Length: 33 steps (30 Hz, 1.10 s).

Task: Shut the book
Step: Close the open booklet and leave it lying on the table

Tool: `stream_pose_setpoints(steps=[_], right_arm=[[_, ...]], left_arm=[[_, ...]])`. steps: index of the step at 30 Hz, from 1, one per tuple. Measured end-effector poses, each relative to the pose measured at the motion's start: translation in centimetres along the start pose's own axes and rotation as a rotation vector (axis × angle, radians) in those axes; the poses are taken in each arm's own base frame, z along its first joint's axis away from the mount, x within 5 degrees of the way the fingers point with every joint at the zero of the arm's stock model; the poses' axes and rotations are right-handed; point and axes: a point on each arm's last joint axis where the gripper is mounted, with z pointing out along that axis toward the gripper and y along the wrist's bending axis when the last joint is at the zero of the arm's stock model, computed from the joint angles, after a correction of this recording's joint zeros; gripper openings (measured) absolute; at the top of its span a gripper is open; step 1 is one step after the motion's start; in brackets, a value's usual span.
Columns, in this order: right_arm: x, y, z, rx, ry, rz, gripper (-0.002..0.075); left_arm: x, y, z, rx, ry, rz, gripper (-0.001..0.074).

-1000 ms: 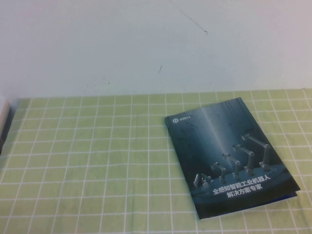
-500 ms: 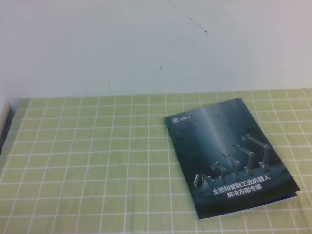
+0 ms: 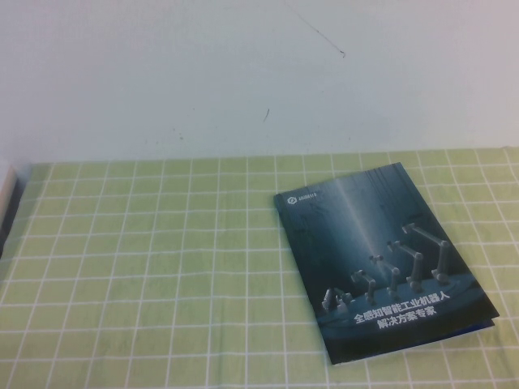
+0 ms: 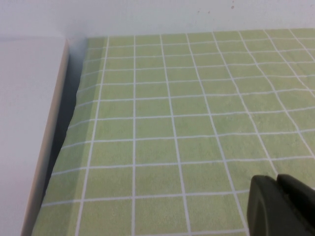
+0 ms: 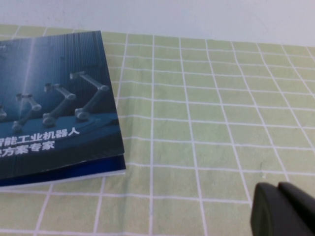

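Book (image 3: pixel 381 267) lay closed and flat on the green checked cloth (image 3: pixel 162 267), dark cover up with its robot-arm picture and white lettering, on the robot's right side toward the near edge of the table. Nothing had changed over the last second: same spot, same slight angle, cover fully down, and no arm entered the high view at any point. The only loose end was a thin blue strip of inner pages (image 3: pixel 486 324) peeking past the cover at the near right corner (also seen from the right wrist, along the book's (image 5: pixel 54 103) edge), which looked like page offset, not a lifted cover. Left gripper (image 4: pixel 278 184) hung low over bare cloth near the white board (image 4: pixel 29 123) at the table's left edge, well apart from the book, its fingers pressed together with nothing between them. Right gripper (image 5: pixel 278 189) hovered over cloth just off the book's right side, not touching it, also closed on nothing. Judged from this, the task read as done, with both arms pulled back and idle; no further push on the cover seemed needed, and the stillness fit an end-of-episode hold.
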Motion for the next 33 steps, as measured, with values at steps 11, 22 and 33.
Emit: stream_pose_setpoints(steps=[11,22,33], right_arm=[[0.02,0.01,0.02,-0.001,-0.001,0.002,-0.0003],[0.02,0.02,0.02,-0.002,-0.001,0.004,-0.0003],[0.01,0.04,0.02,-0.004,-0.002,0.01,-0.0003]], left_arm=[[0.0,0.0,0.0,0.0,0.0,-0.004,-0.0002],[-0.01,0.2,0.0,-0.037,-0.003,-0.015,-0.0002],[-0.01,0.2,0.0,-0.037,-0.003,-0.015,-0.0002]])
